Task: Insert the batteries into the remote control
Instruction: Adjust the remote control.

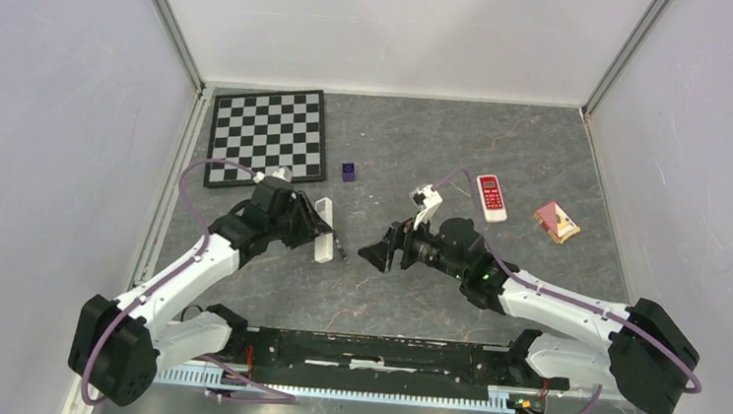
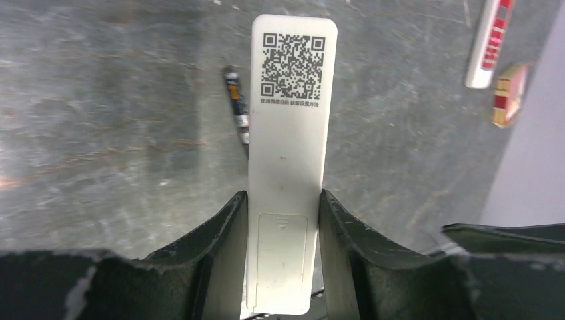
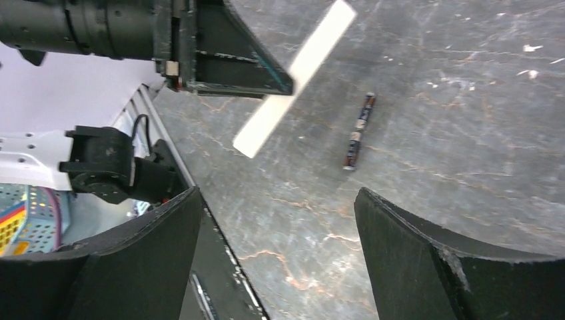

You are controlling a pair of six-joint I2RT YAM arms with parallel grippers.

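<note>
1. The left gripper [image 2: 283, 197] clamps the remote [image 2: 291, 133] across its width near the battery-cover end, QR side up.
2. The 2 batteries [image 2: 236, 110] lie end to end on the table [image 2: 100, 133], just beside the remote and outside it.
3. The right gripper [image 3: 276, 200] is wide open and holds nothing, with the batteries ahead of it.
4. The red remote [image 1: 491, 197] and the cube [image 1: 348, 172] lie farther back.

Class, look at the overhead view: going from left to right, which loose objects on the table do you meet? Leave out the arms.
chessboard → white remote control → purple cube → red-faced remote → red and tan packet
</note>
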